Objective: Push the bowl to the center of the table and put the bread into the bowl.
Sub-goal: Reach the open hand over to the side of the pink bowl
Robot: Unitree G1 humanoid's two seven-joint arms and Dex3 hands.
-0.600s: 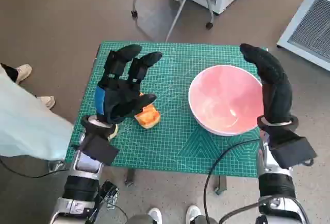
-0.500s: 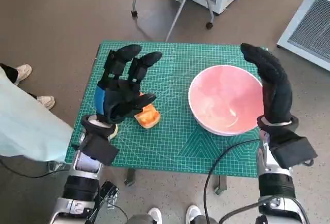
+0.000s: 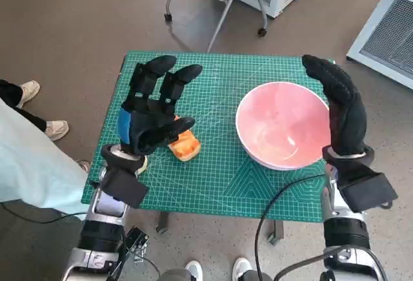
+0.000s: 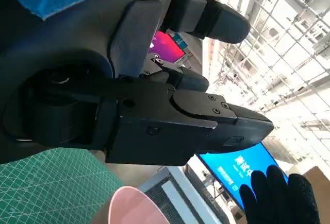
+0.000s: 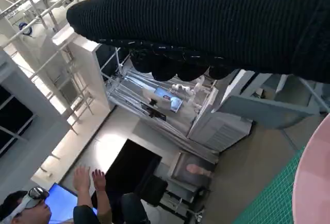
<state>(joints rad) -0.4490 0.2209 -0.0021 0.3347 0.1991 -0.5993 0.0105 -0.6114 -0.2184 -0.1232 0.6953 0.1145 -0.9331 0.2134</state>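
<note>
A large pink bowl [image 3: 282, 124] sits on the right half of the green cutting mat [image 3: 219, 177] that covers the table. My gloved right hand [image 3: 341, 109] is held up well above the bowl's right rim, fingers straight and holding nothing. A small orange piece of bread [image 3: 185, 145] lies on the mat left of the middle. My left hand [image 3: 150, 114] hovers just over it with fingers spread, partly covering the bread. The bowl's rim [image 4: 131, 207] and my right hand [image 4: 281, 195] also show in the left wrist view, and the bowl's edge [image 5: 315, 177] in the right wrist view.
A person in a pale sleeve [image 3: 32, 165] stands at the table's left, shoes [image 3: 29, 90] on the floor. Chair legs on casters [image 3: 213, 16] and a white unit stand beyond the far edge. Another person [image 5: 90, 203] with raised hands shows in the right wrist view.
The person's pale sleeve at the left has drawn back slightly. Both my hands, the bowl and the bread stay where they were.
</note>
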